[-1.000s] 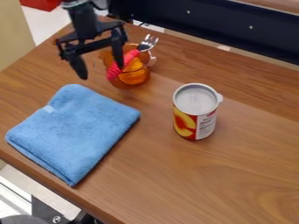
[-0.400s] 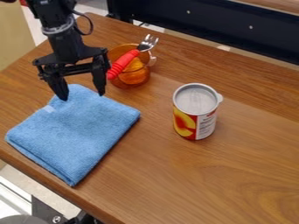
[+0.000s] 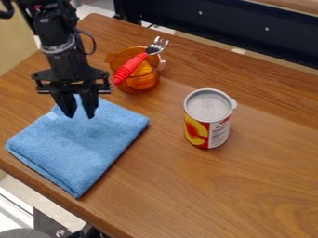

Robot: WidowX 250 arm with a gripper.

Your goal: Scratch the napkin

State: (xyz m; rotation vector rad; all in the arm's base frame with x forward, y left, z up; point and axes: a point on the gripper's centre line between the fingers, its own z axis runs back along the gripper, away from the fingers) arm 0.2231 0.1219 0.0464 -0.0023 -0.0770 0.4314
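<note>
We find the black gripper (image 3: 81, 115) lowered over the folded blue napkin (image 3: 81, 144) at the left of the wooden table (image 3: 236, 195), narrower now but still spread, apparently ready to start scratching.

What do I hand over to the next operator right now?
Gripper: over the napkin's far part, fingers slightly apart, nothing held; can't tell if the tips touch.
Napkin: folded flat on the table.
Nearby: cup holding the fork, behind the napkin; can upright to its right in view.
Done: gripper positioned over the napkin.
Left: scratching, as far as one can tell.
</note>
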